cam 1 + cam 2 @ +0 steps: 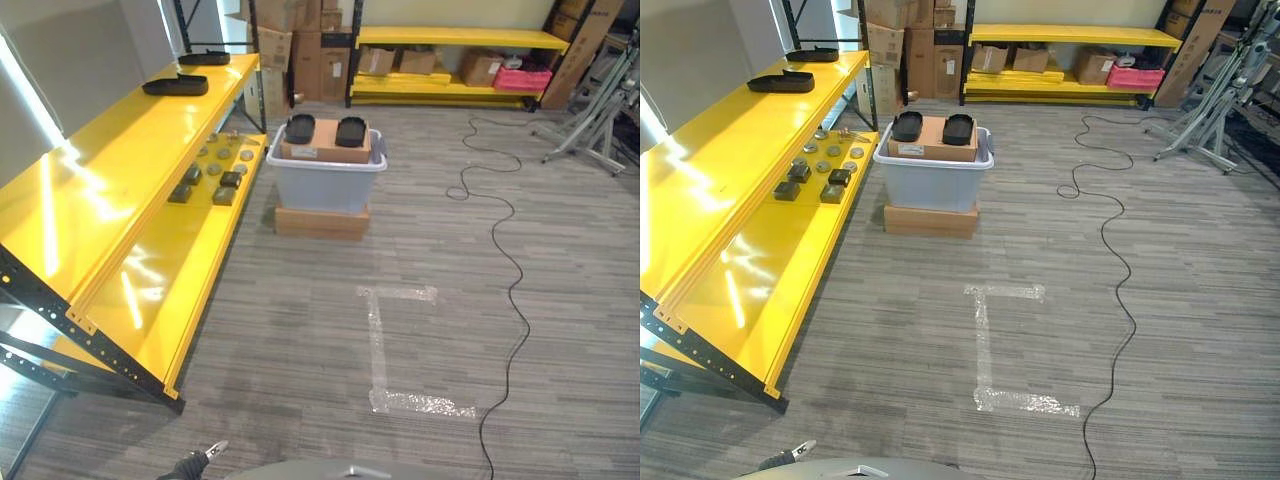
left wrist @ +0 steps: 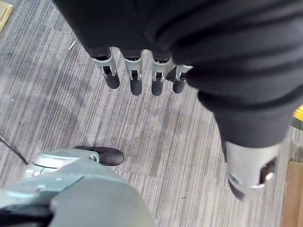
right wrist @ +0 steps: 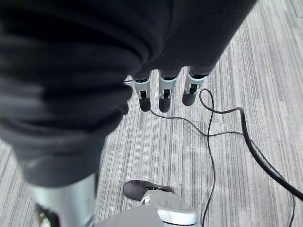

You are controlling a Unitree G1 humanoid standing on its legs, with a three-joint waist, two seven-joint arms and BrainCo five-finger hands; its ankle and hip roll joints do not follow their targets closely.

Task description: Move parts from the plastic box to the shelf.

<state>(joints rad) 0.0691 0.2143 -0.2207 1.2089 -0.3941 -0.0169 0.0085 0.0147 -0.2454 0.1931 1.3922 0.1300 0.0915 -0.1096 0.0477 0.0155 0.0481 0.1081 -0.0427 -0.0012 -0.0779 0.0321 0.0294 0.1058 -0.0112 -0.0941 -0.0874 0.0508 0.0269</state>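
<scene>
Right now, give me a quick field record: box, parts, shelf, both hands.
plastic box: on the carpet beside the shelf's far end, resting on a flat cardboard base
box contents: brown carton with two black parts on top
shelf: yellow; two black parts on the upper level, small dark parts on the lower one
left hand: open, holding nothing, above the carpet
right hand: open, holding nothing, above the carpet
</scene>
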